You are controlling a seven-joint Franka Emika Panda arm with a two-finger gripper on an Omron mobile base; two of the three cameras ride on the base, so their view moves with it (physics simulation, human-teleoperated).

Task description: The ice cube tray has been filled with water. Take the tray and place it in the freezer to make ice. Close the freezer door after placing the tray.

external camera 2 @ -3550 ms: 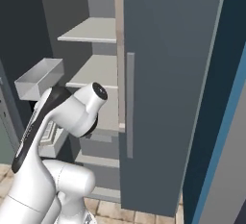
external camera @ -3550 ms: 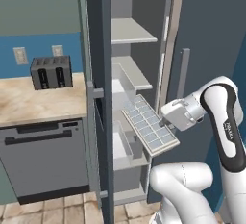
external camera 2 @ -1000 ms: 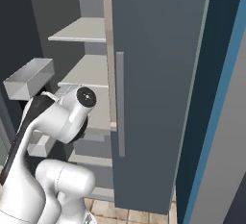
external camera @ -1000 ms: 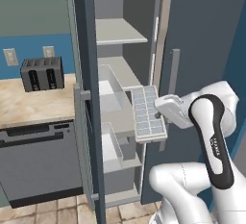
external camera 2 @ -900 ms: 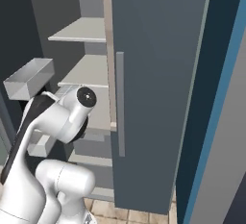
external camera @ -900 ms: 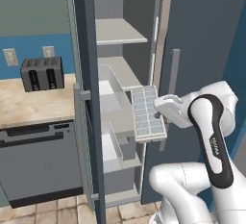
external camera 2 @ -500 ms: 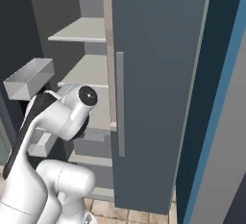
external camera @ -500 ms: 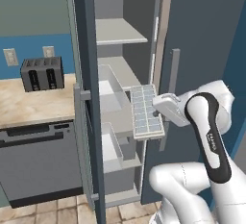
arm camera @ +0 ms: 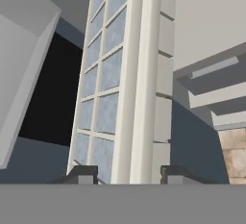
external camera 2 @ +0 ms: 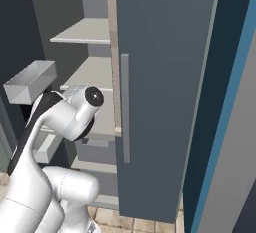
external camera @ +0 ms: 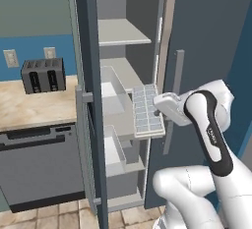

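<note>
1. The tray [external camera: 147, 110] sits at the centre of the left base view, at the mouth of the open freezer [external camera: 125, 75], beside a clear bin [external camera: 112, 89] and above a lower bin [external camera: 114, 149].
2. The gripper [arm camera: 129, 174] is clenched on the tray's long edge; in the hand view the two dark tips at the bottom straddle its rim.
3. Water [arm camera: 103, 69] shows as a pale blue sheen in the cells. The tray looks tilted, so my guess is that any sharper roll of the wrist would spill it.
4. The tray's far end is close to the bin's wall. A push straight in could knock that corner and twist the tray in the grip.
5. The door [external camera: 91, 100] stands open, edge-on at centre left. The tray's left corner passes near it, so a leftward drift risks a bump.
6. The grip is on one edge alone, so the tray may sag or slip if jolted.
7. The arm [external camera: 209, 125] rises from lower right, elbow bent high, forearm reaching left, with the hand level with the middle shelf [external camera: 129, 73].
8. In the right base view the wrist [external camera 2: 90, 99] sits centre left, ahead of the shelves.
</note>
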